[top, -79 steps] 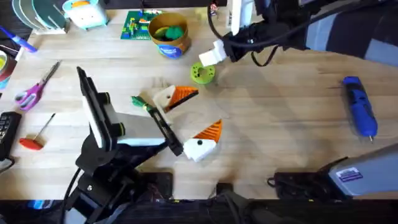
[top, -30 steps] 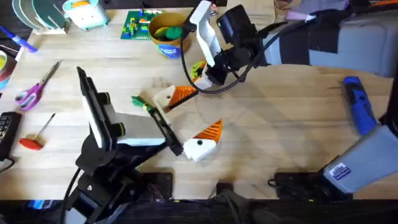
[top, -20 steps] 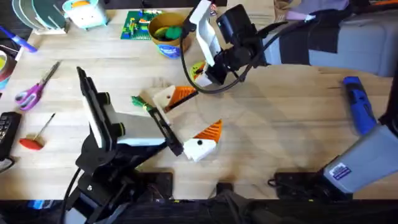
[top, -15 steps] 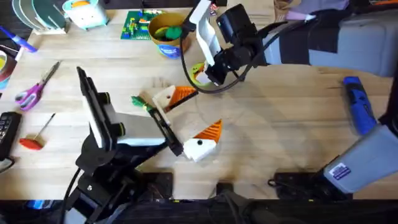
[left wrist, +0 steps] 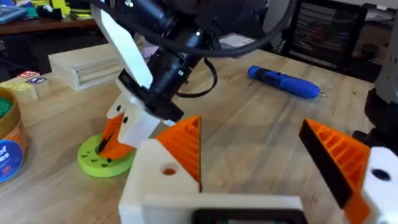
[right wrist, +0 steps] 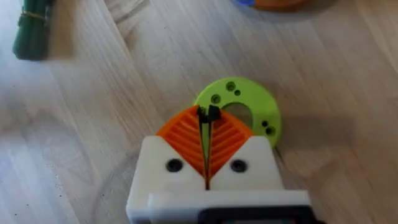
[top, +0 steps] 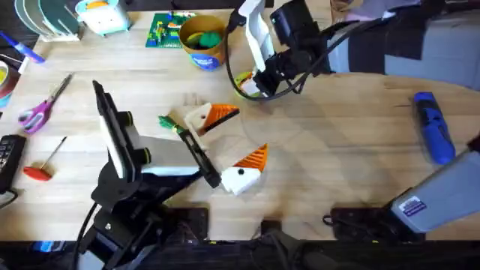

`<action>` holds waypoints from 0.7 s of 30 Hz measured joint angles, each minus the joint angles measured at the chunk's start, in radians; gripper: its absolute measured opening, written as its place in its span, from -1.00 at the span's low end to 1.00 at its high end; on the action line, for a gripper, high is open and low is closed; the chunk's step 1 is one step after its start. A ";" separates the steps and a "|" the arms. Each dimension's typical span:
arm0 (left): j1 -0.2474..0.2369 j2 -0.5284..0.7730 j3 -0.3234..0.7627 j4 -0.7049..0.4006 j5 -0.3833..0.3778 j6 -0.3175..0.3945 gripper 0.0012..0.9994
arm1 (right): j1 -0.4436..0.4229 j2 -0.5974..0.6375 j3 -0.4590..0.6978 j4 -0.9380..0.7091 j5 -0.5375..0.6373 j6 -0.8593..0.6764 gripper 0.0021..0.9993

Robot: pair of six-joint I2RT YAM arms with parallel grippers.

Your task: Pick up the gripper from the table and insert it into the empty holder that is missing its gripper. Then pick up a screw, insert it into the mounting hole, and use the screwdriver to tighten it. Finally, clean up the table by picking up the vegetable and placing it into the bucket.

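Observation:
My left gripper (top: 244, 133) rests on the table (top: 337, 165), open wide. A white wedge finger with an orange ribbed face sits at each end of the black holder bar (top: 199, 154), one near (top: 244, 172) and one far (top: 210, 116). My right gripper (top: 249, 84) is over the lime-green disc (right wrist: 249, 106), shut and empty. The green vegetable (top: 169, 124) lies just left of the left gripper. The yellow-orange bucket (top: 204, 41) stands at the back. The blue screwdriver (top: 433, 127) lies far right.
Scissors (top: 41, 109) and a thin red-handled tool (top: 45, 161) lie at the left. A green brick plate (top: 161, 30) and a small toy (top: 101, 16) sit at the back left. Bare wood lies between the left gripper and the screwdriver.
My right arm swung in from the back and came down onto the lime-green disc, then shifted slightly back and to the right. The left arm has stayed still.

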 joint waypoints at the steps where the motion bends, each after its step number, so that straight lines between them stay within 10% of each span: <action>1: 0.000 0.000 0.000 0.000 0.000 0.000 0.99 | -0.008 -0.014 0.000 -0.001 0.001 0.011 -0.99; 21: 0.000 0.000 0.000 0.000 0.000 0.000 0.99 | 0.040 -0.453 0.000 -0.008 0.005 0.086 -0.99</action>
